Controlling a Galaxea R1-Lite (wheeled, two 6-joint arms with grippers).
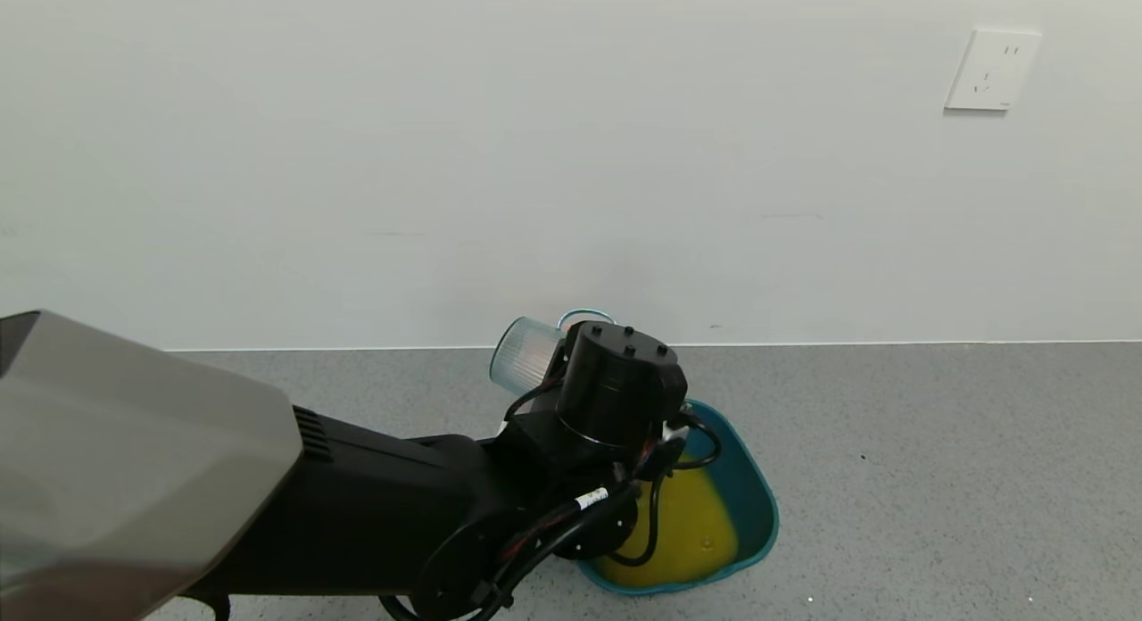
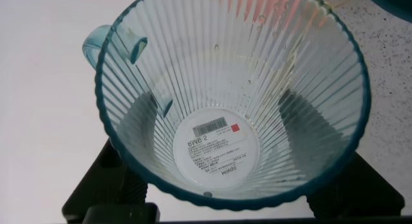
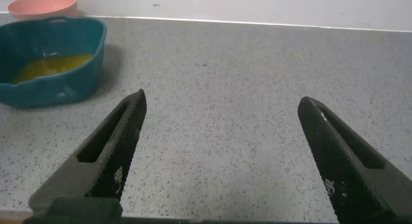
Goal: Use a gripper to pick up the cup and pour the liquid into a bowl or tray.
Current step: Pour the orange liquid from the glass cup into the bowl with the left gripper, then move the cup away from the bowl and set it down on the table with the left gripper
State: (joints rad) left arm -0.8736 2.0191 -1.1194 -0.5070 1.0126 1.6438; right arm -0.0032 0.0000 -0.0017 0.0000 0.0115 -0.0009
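most of the task is reading as done: the liquid is lying in the tub on the worktop, and the cup is showing empty inside, with only droplets clinging. returning the cup upright is what appears left. the left gripper is grasping the cup, jaws clenched on its body, holding it tipped on its side above the tub's far edge. the right gripper is idling well apart over bare worktop, jaws released wide.
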